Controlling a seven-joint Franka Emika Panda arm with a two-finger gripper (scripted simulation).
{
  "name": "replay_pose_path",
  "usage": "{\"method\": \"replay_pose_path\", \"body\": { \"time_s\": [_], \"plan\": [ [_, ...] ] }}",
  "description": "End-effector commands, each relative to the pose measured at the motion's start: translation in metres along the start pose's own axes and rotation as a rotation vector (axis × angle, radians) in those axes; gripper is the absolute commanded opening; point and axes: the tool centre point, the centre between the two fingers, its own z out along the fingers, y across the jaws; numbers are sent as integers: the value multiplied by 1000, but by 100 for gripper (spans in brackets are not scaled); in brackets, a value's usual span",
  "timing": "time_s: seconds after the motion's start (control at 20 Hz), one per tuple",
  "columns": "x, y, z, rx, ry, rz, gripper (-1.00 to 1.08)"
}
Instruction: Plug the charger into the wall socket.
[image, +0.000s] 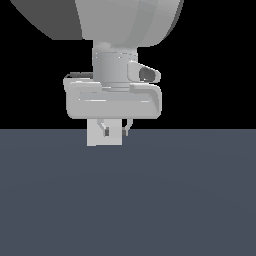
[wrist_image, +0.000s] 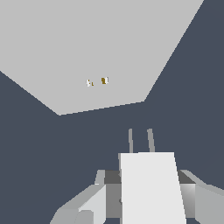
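i had the gripper (wrist_image: 146, 199) clamped on the charger (wrist_image: 151, 188) at lower centre, prongs (wrist_image: 140, 140) aimed at the wall socket (wrist_image: 87, 52) filling the upper left. it looked light, rigid, slick-sided; holding its flat flanks seemed best.
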Motion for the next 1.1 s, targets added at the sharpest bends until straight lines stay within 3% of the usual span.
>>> {"method": "replay_pose_path", "body": {
  "time_s": [0.0, 0.5, 1.05],
  "plan": [
    [2, -5, -3, 19, -1, -47, -100],
    [5, -17, -8, 62, -6, -154, -100],
    [6, -19, -8, 66, -8, -166, -100]
  ]
}}
